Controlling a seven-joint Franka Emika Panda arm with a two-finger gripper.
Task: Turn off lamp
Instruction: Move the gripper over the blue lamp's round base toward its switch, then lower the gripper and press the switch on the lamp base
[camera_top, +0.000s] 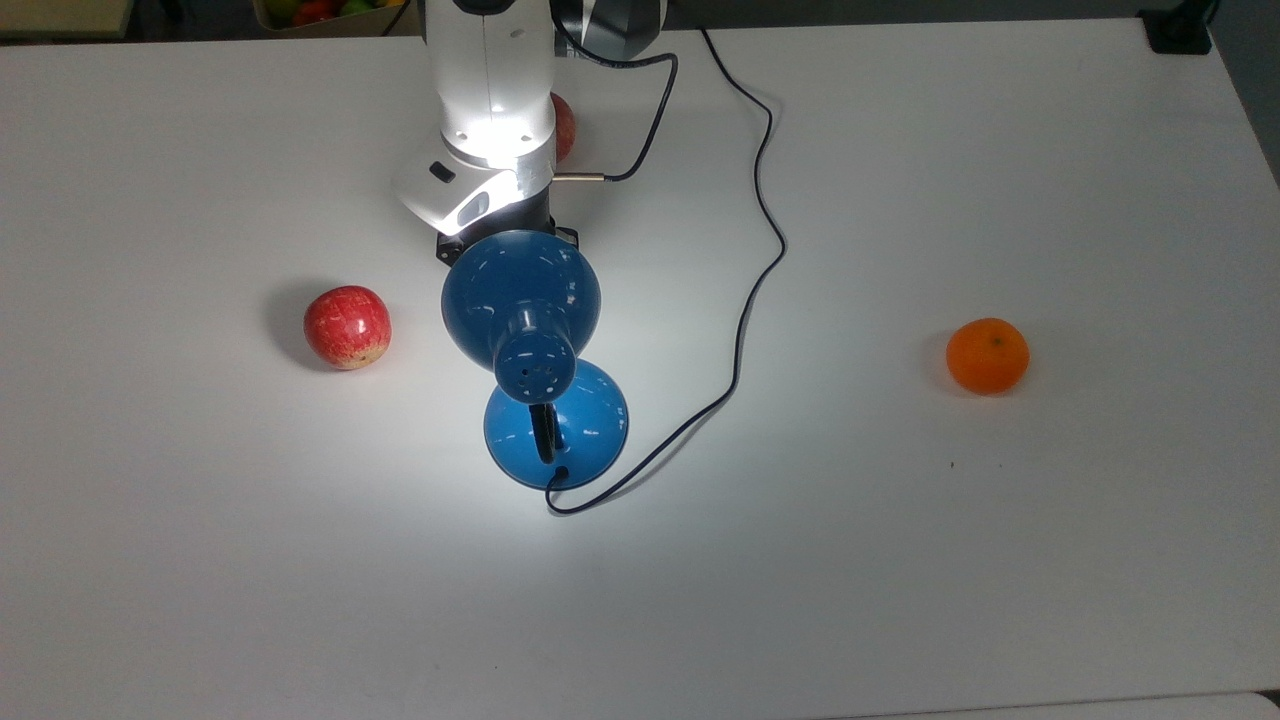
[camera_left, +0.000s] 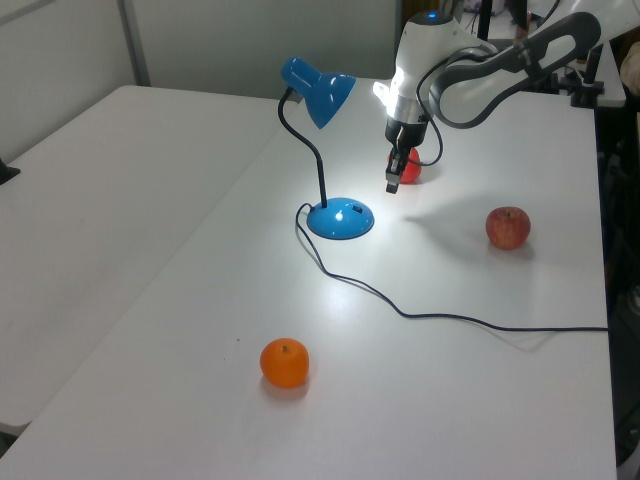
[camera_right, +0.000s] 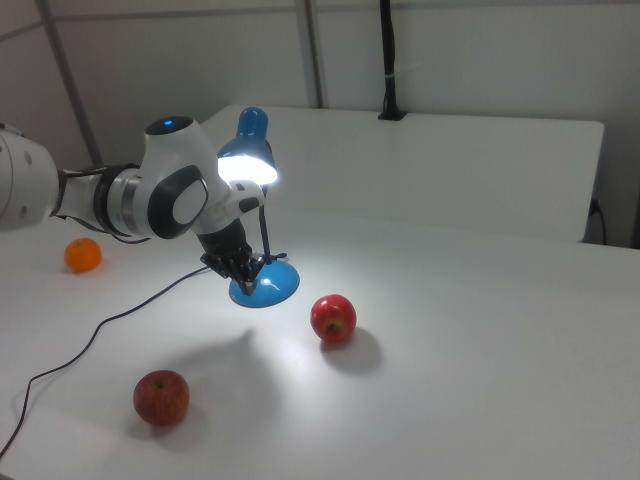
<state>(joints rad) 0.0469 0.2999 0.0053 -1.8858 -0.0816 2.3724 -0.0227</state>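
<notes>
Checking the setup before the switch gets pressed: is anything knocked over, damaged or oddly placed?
Nothing stands out. The lamp stands upright and lit, its cord trails loosely over the table, and the gripper hangs above the surface.

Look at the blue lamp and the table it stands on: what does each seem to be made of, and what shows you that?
The lamp: likely painted metal or hard plastic, glossy, with sharp highlights on its dome shade. The table: probably laminate, smooth and matte white, spreading the lamp's glow softly without mirror reflections.
</notes>
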